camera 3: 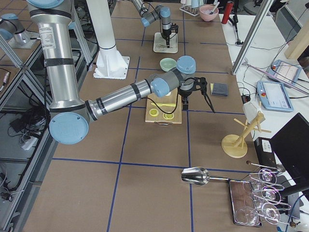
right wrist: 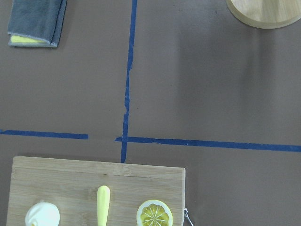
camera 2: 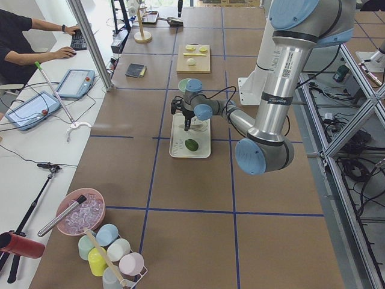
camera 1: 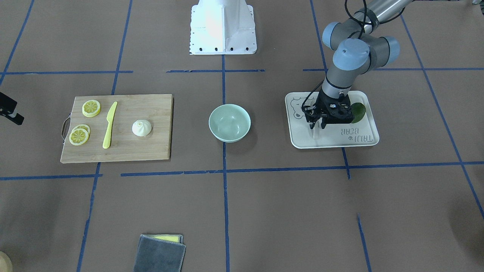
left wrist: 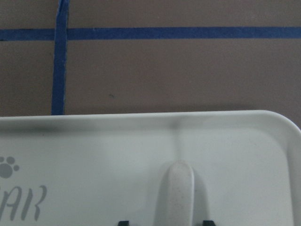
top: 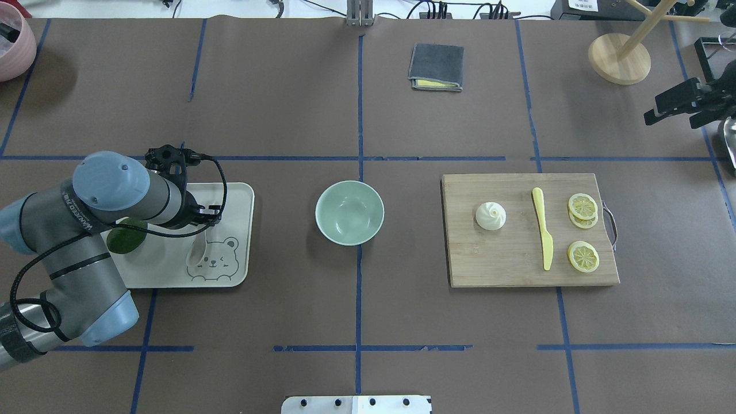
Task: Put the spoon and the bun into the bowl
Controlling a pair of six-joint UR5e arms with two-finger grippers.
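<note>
Spoon (left wrist: 178, 193) flat on tray (top: 244, 230), scoop end near bear print, handle between jaws of left gripper (camera 1: 318, 128). Jaws apart, 1 each side of handle, nothing held.

Step looks like grasp: close squarely on handle, lift clear of tray rim before crossing to bowl (top: 349, 211), empty, between tray and cutting board (top: 517, 270).

Avocado (top: 123, 241) just beside gripper, easy to nudge.

Bun (top: 490, 216) on board, near knife (top: 543, 236).

Right gripper (top: 670, 106) well off, looks open, empty.
</note>
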